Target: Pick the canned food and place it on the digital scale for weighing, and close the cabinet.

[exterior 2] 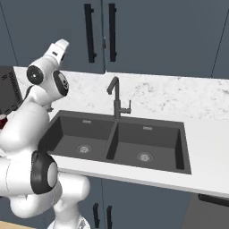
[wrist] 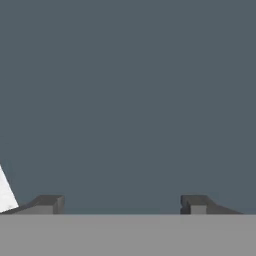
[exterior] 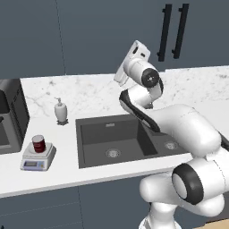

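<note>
Our claw (wrist: 121,204) stands open and empty, facing the flat slate-blue cabinet (exterior: 112,31) door straight ahead. The canned food (exterior: 38,143) sits upright on the digital scale (exterior: 38,157), on the desk (exterior: 94,91) well off to our left.

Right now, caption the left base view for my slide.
Canned food sits on digital scale; arm raised toward slightly open cabinet.
</note>
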{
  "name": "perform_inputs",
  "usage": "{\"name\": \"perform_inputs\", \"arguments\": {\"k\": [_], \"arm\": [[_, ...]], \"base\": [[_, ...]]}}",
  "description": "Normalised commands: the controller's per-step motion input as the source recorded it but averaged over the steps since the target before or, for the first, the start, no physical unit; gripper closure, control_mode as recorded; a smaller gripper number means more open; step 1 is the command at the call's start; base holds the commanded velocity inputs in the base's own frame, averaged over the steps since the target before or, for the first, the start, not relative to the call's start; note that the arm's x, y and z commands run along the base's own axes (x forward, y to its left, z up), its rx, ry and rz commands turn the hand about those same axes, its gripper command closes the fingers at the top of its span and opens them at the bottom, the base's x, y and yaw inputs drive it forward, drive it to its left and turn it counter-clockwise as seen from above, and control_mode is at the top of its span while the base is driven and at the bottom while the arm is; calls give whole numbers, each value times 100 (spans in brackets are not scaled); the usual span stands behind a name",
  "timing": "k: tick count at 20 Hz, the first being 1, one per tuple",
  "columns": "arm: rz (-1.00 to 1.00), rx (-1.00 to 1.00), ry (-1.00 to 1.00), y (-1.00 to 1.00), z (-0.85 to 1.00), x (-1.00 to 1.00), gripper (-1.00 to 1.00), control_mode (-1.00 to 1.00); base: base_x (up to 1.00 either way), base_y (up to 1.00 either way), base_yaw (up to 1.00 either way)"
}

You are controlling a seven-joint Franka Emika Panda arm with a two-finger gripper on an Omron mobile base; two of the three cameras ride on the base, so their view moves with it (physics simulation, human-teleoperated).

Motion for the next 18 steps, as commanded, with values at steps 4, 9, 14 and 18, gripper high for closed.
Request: {"name": "perform_inputs", "arguments": {"k": [4, 9, 14, 18], "arm": [[0, 0, 9, 0, 0, 82, -100, -100], [0, 0, 2, 0, -8, 50, -100, -100], [0, -2, -1, 1, -90, 8, -100, -100], [0, -1, 4, 0, -94, 61, -100, -100]], "base": [[0, 0, 0], [0, 0, 0], [0, 0, 0], [0, 0, 0]]}}
